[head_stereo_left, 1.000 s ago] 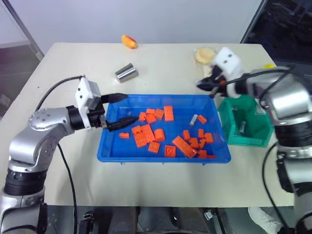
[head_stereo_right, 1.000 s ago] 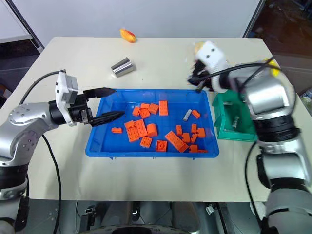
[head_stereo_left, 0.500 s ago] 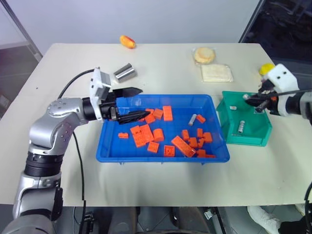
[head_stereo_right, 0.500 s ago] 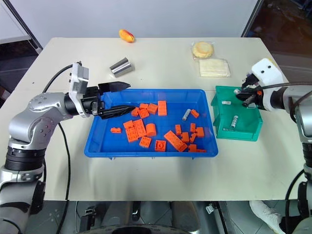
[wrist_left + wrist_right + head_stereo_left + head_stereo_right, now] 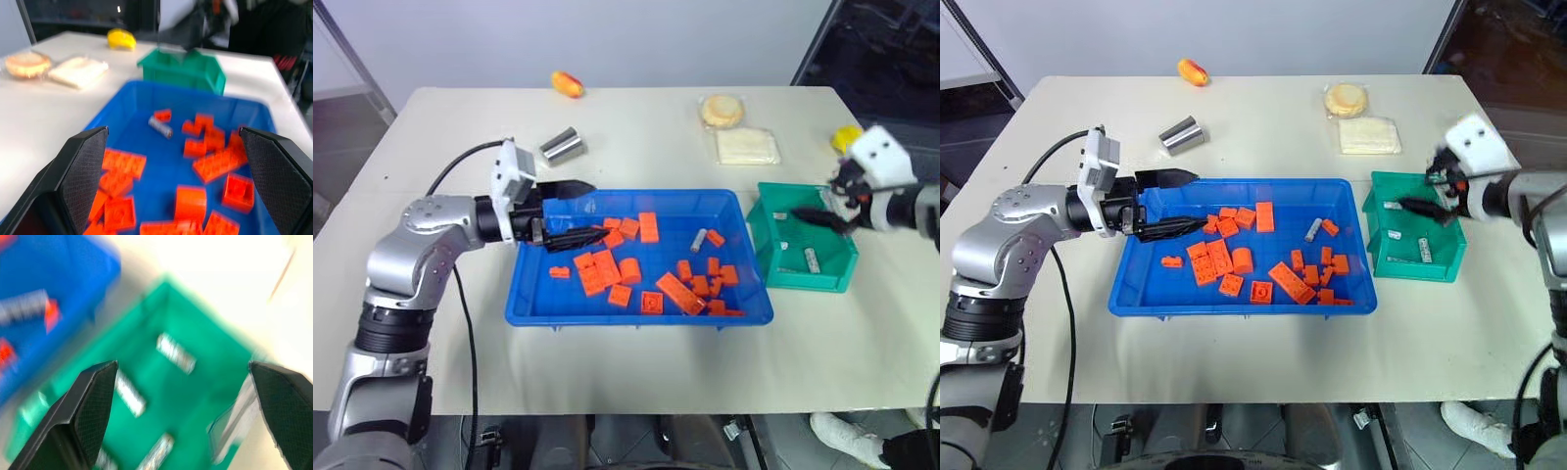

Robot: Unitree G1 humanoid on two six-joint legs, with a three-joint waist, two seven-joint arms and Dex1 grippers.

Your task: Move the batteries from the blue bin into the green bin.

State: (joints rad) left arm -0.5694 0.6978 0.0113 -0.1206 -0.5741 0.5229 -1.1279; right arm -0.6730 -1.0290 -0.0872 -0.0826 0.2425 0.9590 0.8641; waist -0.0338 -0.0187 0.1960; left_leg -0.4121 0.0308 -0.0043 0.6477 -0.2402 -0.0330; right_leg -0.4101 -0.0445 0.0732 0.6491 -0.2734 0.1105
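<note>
Since the earlier frame, our right gripper (image 5: 1427, 203) had swung over the green bin (image 5: 1383, 262) at right and spread, dropping batteries (image 5: 175, 352); one battery (image 5: 1313, 230) remained in the blue bin (image 5: 1234, 306), left gripper (image 5: 1171, 204) spread nearby.

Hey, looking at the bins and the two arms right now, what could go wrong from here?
One silvery-grey cylindrical battery left in the shallow bright-blue plastic tray lies close beside an orange plastic block, so a pinch might catch the block too. The open right gripper hangs low over the small teal-green plastic bin; pulling away carelessly might clip its rim and shift it.
</note>
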